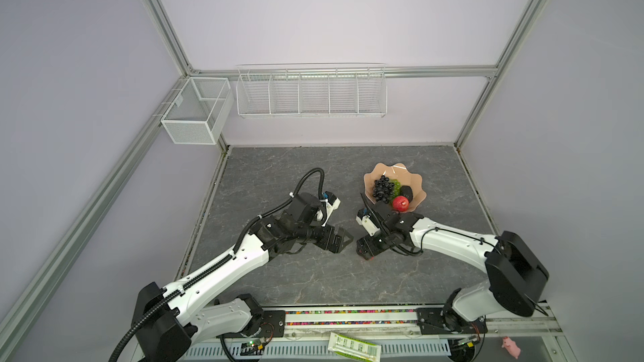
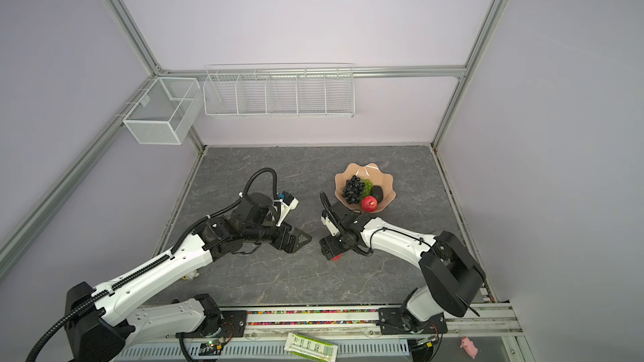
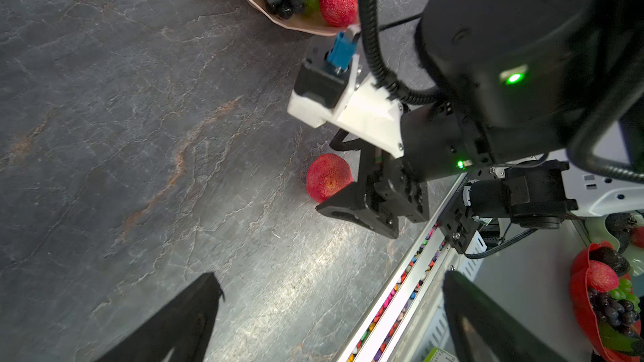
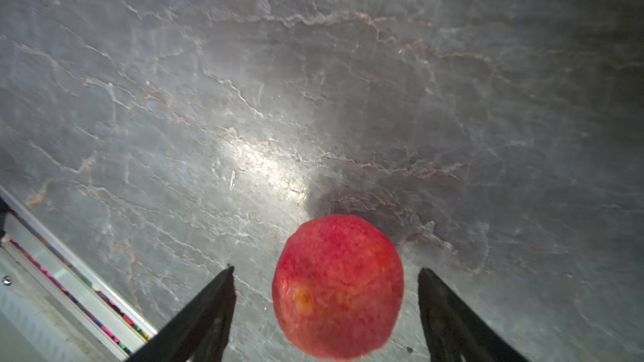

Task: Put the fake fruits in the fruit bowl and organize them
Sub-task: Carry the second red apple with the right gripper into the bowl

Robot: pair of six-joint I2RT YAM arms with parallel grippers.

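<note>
Loose red pomegranate-like fruit point(image 4: 338, 287) on the table point(image 4: 313, 99) near the fruit bowl point(image 1: 374, 175) — right hand point(image 4: 326, 269) released, jaws straddling it without contact; left hand point(image 3: 331, 278) also released, farther from the bowl.

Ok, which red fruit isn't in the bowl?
The red fruit on the table, between the open jaws of the right gripper; the other red fruit sits in the bowl.

Tabletop point(image 4: 313, 64) stone-look, veined; red fruit point(image 4: 338, 287) rough, matt.
</note>
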